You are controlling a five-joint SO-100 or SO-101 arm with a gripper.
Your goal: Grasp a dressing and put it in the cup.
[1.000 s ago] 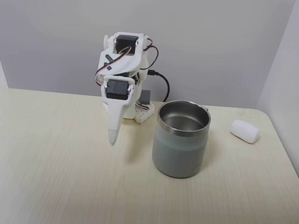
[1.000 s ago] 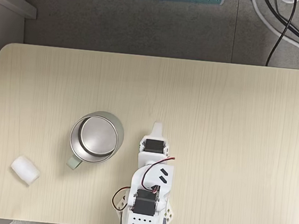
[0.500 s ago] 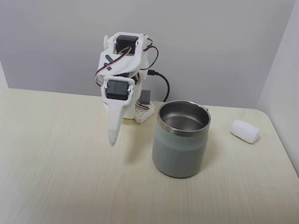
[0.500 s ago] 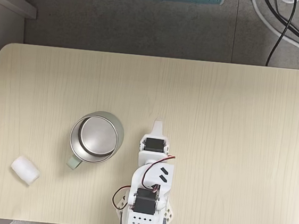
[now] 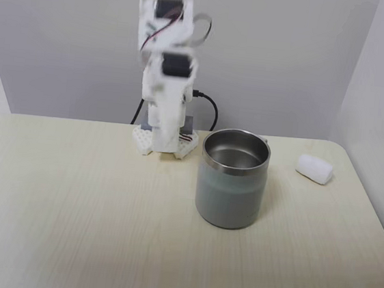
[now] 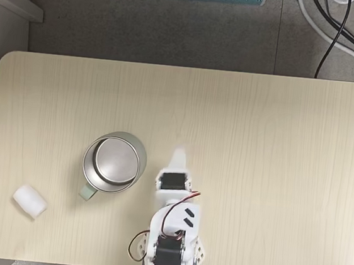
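Right of the wide grey-green metal cup [image 5: 232,183] with its shiny steel rim, well apart from it, the small white gauze dressing [image 5: 314,168] lies on the pale wooden table [image 5: 66,227]. Left of the cup, the blurry white gripper [image 6: 179,159] hangs empty; can't tell whether its fingers are spread or pressed together.

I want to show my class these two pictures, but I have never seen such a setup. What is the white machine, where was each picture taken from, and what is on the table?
The white machine is a small robot arm with a two-finger gripper, blurred here because it is moving. It holds nothing, and the blur hides whether the gripper is open. One fixed view looks across the table from the front; the other looks straight down. On the pale wooden table stands a grey-green metal cup, steel inside and holding nothing. A small white roll of dressing lies apart from the cup, near the table's edge, with the cup between it and the arm.
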